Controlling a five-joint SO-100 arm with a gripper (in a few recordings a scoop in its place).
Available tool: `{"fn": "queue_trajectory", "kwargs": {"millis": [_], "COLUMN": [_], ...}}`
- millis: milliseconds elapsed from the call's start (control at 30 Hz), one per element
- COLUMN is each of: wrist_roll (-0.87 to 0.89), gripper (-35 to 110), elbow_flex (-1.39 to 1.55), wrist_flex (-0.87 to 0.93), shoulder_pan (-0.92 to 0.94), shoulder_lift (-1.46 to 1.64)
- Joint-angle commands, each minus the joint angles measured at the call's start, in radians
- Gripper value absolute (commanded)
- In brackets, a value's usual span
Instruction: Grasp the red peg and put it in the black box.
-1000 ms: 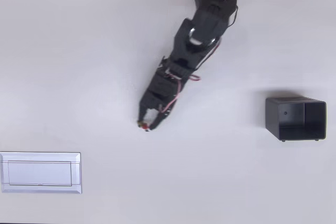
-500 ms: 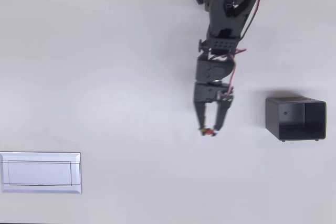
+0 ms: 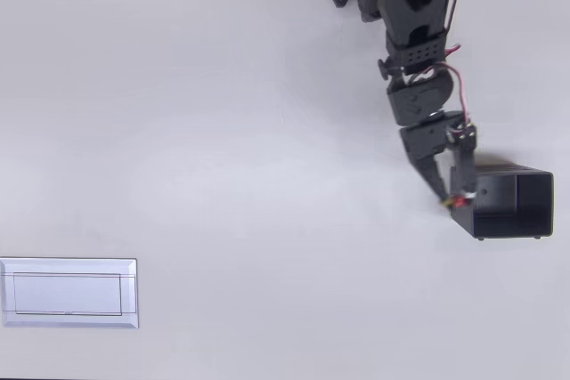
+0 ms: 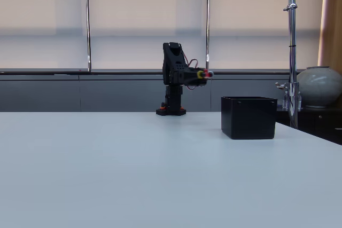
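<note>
Pinched between the tips of my tool [image 3: 456,199] is the red peg [image 3: 458,202], carried clear of the bench [image 3: 223,131]. Over the last second I have swung it from mid-bench across to the left wall of the black box [image 3: 503,201]. It seems just short of the opening, though overhead depth is hard to judge; next comes a small reach, then release.
</note>
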Motion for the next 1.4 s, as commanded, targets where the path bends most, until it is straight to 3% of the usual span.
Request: {"fn": "queue_trajectory", "kwargs": {"millis": [0,467,700,1133,1367], "wrist_roll": [-0.015,-0.003,0.025,0.041,0.04], "gripper": [0,0,1,18,19], "elbow_flex": [0.158,0.436,0.43,0.399,0.396], "wrist_flex": [-0.023,0.02,0.015,-0.012,-0.012], "shoulder_pan": [-0.044,-0.129,-0.138,-0.132,-0.118], "shoulder_lift": [0.089,0.339,0.374,0.371,0.371]}}
